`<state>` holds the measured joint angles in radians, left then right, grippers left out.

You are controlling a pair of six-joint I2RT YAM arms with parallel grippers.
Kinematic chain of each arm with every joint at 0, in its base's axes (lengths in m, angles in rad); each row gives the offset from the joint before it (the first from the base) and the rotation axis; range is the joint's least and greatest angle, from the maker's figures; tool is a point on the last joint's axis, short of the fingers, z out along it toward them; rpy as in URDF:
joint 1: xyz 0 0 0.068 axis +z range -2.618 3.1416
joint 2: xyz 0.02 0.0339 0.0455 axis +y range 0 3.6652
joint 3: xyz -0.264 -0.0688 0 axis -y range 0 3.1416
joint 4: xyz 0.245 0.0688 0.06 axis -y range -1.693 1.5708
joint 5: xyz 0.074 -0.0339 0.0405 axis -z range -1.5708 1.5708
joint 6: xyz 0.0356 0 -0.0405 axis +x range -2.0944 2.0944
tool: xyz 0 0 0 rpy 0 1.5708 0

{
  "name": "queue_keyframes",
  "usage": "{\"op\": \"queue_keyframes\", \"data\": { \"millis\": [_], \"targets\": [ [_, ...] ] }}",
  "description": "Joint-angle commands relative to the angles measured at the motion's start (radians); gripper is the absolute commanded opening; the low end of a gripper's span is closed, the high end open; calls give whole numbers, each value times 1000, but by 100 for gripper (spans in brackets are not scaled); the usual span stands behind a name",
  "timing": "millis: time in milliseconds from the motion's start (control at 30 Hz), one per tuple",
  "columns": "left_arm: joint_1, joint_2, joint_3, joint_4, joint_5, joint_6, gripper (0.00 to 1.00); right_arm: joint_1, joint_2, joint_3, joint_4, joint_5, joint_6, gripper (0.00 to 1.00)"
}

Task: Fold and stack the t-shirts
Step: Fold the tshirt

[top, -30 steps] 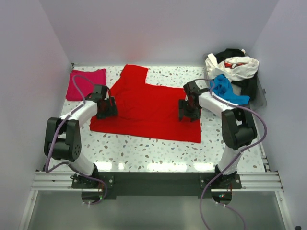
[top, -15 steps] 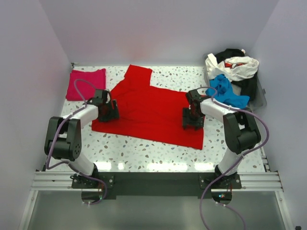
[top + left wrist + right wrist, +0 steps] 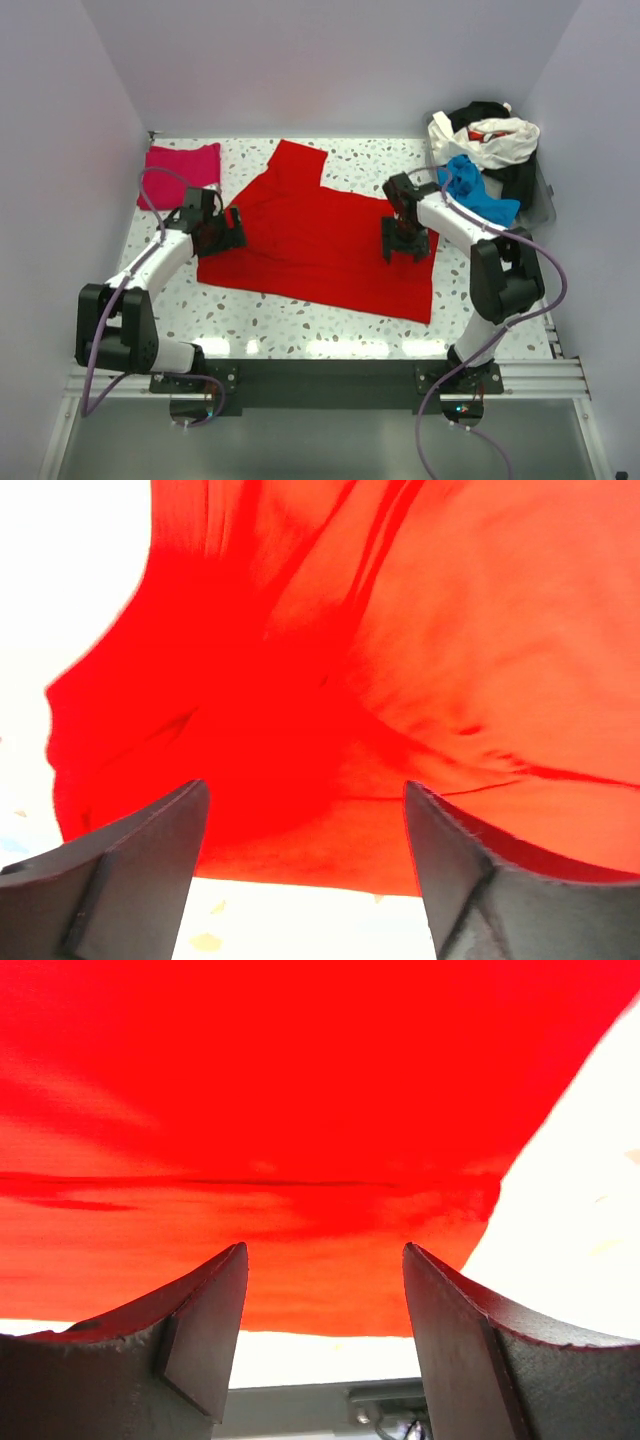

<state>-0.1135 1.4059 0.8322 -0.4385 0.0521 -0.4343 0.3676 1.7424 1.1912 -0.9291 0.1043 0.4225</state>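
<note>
Red shirt (image 3: 320, 235) lay spread out mid-surface (image 3: 300, 320). My left jaws sat wide open at its left edge and my right jaws open at its right edge, neither pinching cloth that I could see. Pink shirt (image 3: 180, 170) was folded back-left, with a heap (image 3: 485, 150) of others back-right.

no legible text, labels or numbers anywhere

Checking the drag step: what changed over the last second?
The red t-shirt slid rightward and slightly nearer. The right gripper shifted right with it; the left gripper kept near the shirt's left edge while its arm stretched out. Both are over the cloth, jaws apart; nothing visibly grasped or released. The magenta-pink shirt and the shirt pile at far right stayed put.
</note>
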Motion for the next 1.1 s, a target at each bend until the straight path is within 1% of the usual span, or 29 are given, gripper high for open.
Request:
{"op": "queue_keyframes", "data": {
  "millis": [0,100,167,200,267,300,333,400,433,500,600,800,933,1067],
  "targets": [
    [8,-65,143,-52,-14,-18,86,76,-8,242,-24,23,-37,67],
    [57,-67,169,-72,-21,-12,89,161,52,355,24,-15,-59,67],
    [113,-58,159,-86,-40,-6,90,218,104,459,85,-49,-70,66],
    [144,-55,138,-85,-49,3,91,237,167,541,96,-67,-71,62],
    [191,-53,108,-57,-49,8,92,299,228,623,136,-103,-82,60],
    [205,-44,90,-52,-47,11,93,321,267,709,154,-127,-93,59],
    [222,-39,82,-42,-43,12,93,341,329,750,159,-150,-100,58],
    [233,-19,73,-37,-25,8,93,401,394,868,167,-161,-119,58],
    [233,-16,68,-29,-20,5,93,419,448,902,171,-167,-140,58],
    [233,-28,55,-19,3,-17,93,462,483,959,185,-175,-165,57],
    [235,-33,28,12,48,-46,94,499,529,956,265,-184,-198,57],
    [232,-15,-37,49,61,-73,93,539,588,955,334,-221,-225,55],
    [233,1,-68,61,35,-61,91,577,614,966,375,-209,-263,55],
    [232,8,-93,70,25,-54,89,588,652,981,403,-187,-289,54]
  ]
}}
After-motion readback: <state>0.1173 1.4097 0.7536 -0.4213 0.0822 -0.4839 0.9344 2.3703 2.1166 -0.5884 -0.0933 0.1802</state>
